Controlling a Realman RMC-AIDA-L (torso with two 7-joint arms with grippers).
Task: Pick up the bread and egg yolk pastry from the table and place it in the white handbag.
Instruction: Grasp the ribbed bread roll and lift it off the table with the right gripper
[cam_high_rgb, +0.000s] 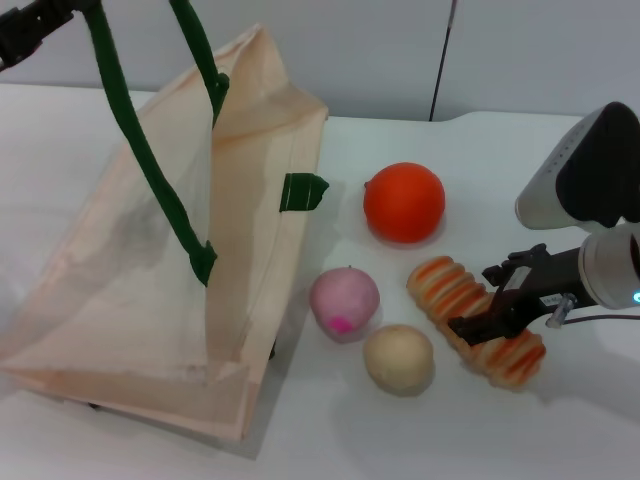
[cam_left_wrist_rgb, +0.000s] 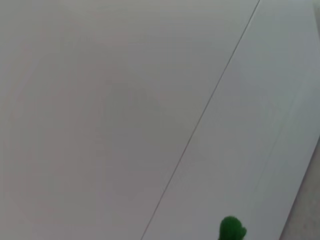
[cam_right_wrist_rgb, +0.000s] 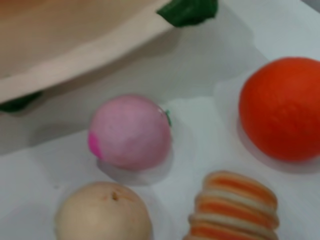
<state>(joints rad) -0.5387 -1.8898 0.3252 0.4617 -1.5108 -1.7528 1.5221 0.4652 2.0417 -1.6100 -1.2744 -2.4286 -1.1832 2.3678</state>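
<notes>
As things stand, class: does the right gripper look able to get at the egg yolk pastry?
Probably yes. The right gripper is over the bread, and the egg yolk pastry lies just beside that loaf on the table, uncovered, with nothing between them. The pink ball sits close behind it.

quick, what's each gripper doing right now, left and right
Left gripper: raised at the green handle of the white handbag; nearly closed, holding it.
Right gripper: open, fingers around the bread, which lies on the table.
</notes>
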